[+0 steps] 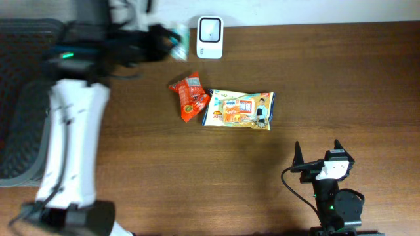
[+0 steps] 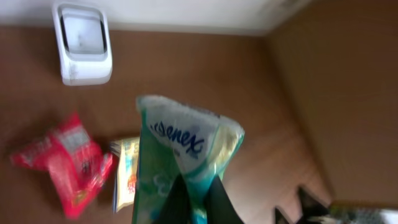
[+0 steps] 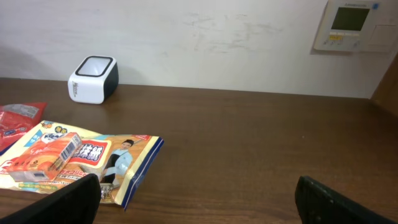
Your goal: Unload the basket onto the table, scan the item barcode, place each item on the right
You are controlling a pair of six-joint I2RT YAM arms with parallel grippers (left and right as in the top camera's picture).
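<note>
The tissue pack (image 2: 186, 146) is green and white, the snack packet (image 1: 189, 98) red, the scanner (image 1: 210, 29) white.

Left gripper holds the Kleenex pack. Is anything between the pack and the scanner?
Nothing visible. The left gripper holds the Kleenex pack close beside the scanner, with only bare table between them. The red packet and the yellow snack bag lie nearer the table's middle, off that path.

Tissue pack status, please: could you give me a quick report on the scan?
Left gripper shut on tissue pack, held up near scanner. Right gripper open, holding nothing. Red snack pack and yellow snack bag lie on table, clear of scanner.
</note>
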